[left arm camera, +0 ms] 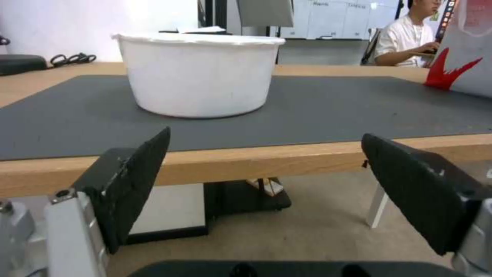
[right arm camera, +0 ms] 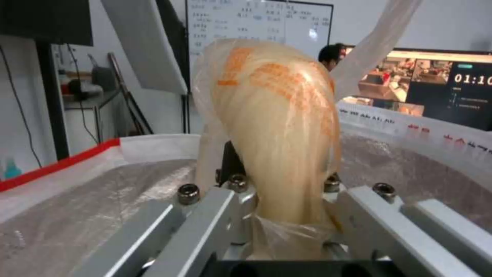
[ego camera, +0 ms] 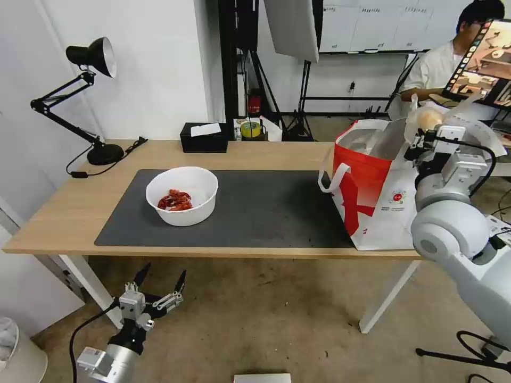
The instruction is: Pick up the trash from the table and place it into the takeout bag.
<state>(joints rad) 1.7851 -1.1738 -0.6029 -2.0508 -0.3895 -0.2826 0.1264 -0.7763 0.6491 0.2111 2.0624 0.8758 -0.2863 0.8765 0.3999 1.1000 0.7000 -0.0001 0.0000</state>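
The right tool (ego camera: 426,139) is clenched on the small clear bag with tan lump (ego camera: 428,118), above the open mouth of the takeout bag (ego camera: 372,197), which stands at the table's (ego camera: 64,213) right end. If released off-centre, the film could cling to the fingers or catch the rim and spill outside. Left of the takeout bag, the white bowl (ego camera: 182,196) waits on the mat; the left tool (ego camera: 159,284) hangs released below the table edge.
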